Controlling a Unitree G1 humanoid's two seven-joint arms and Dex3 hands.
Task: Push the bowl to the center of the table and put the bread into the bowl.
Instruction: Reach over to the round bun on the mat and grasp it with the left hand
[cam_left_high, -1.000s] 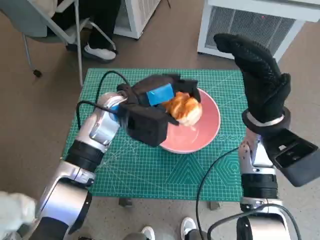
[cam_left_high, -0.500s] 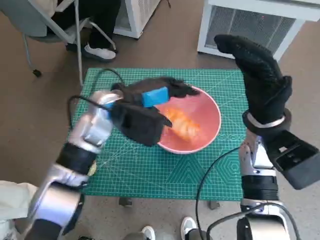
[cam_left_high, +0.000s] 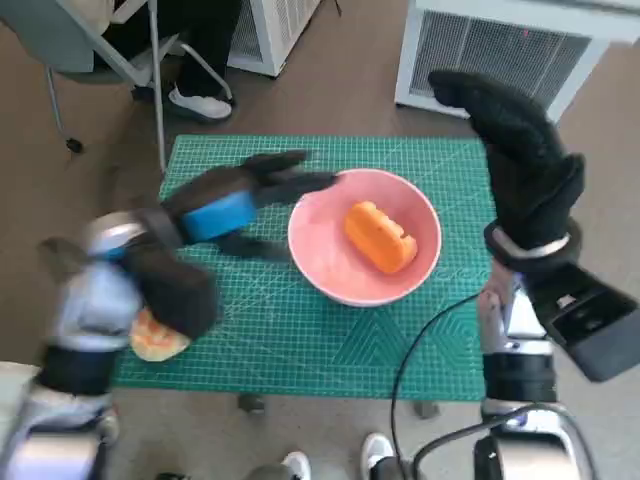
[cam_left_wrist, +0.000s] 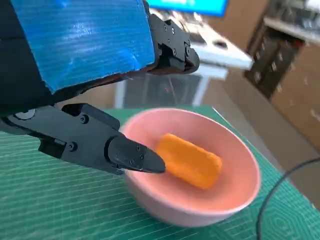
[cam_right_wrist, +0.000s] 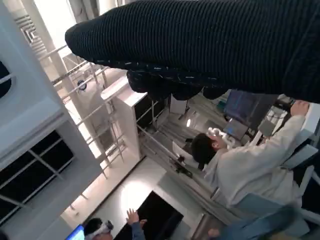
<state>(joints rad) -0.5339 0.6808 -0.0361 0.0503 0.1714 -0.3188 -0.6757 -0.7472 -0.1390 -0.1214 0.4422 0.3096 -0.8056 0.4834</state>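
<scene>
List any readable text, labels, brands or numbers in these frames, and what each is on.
None can be read.
Green cutting mat: printed grid lines and shapes; any figures along them are too small to read.
Blue tape on the black left hand: plain, no writing.
Pink bowl and orange bread: no markings.
Screens in the right wrist view: too blurred to read.

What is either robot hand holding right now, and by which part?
Nothing. The left robot hand is beside the bowl with fingers apart and empty; the bread lies loose in the bowl. The right robot hand is raised, holding nothing.
</scene>
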